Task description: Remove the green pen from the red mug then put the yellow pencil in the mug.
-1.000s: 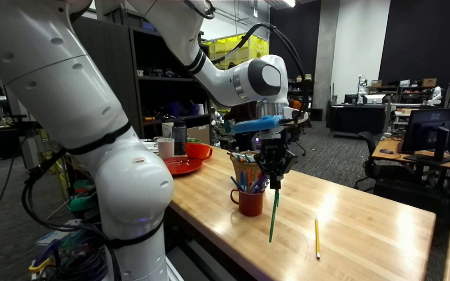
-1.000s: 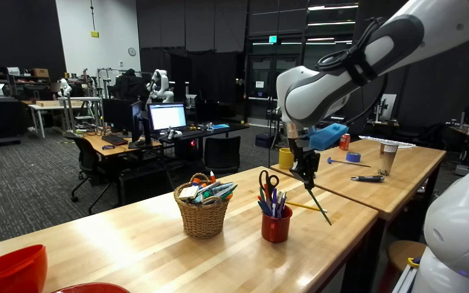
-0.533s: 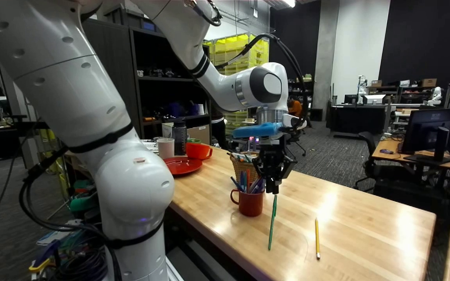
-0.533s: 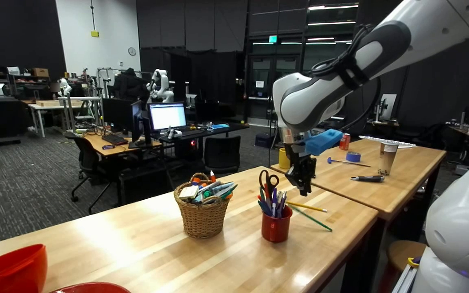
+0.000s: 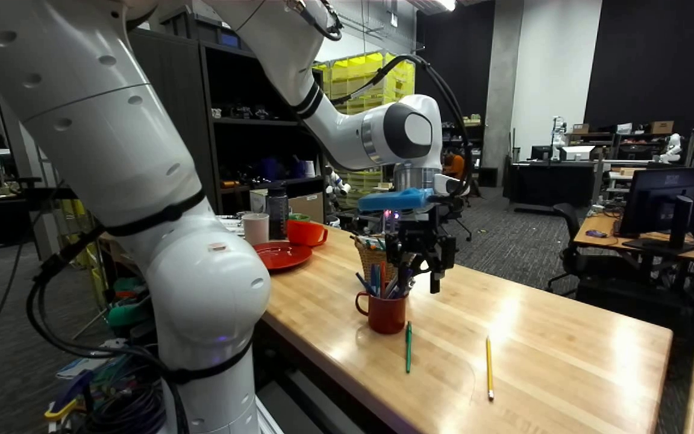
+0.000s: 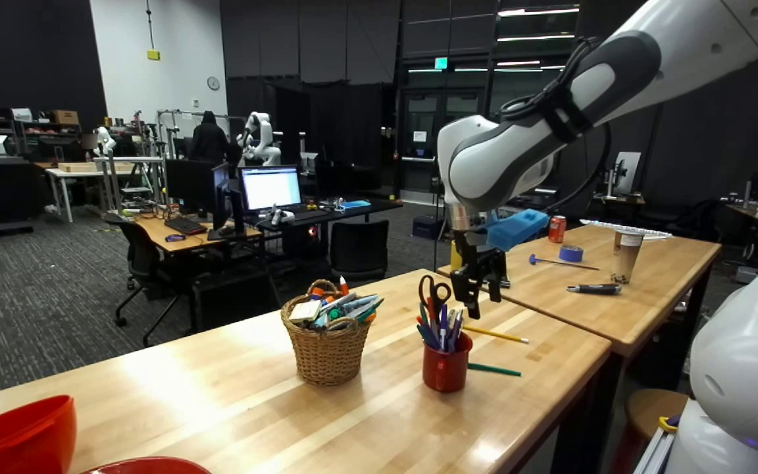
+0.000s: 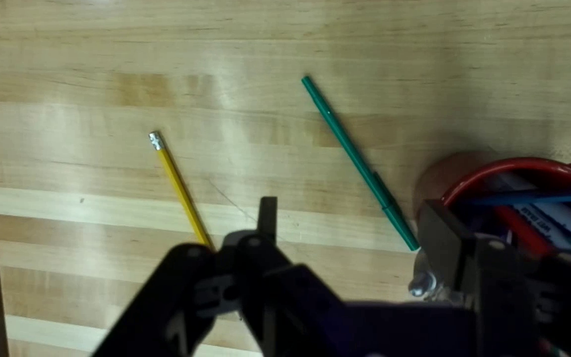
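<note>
Mug [image 6: 445, 367]: red, upright on the table [image 5: 540, 386]; holds a crowd of pens and markers [image 6: 443, 326]; landmark for the entries below.
Green pen [image 7: 355, 154]: out of the mug; lies flat on the table just beside it, clip end nearer; contact with the mug cannot be told.
Hand [image 5: 420, 283]: raised above the table beside the mug; jaws parted, gripping nothing.
Yellow pencil [image 5: 489, 369]: on the table, well apart from the mug, past the green pen; whole in an exterior view, partly hidden behind the hand in the wrist view.
Pen removal: judged complete, the whole green pen lying outside the mug; roughly the first half of the task done.
Pencil placement: judged not begun; grasping, lifting over the mug's rim and lowering among the pens and markers all outstanding; next move probably takes the hand from the mug's side to the yellow pencil.
</note>
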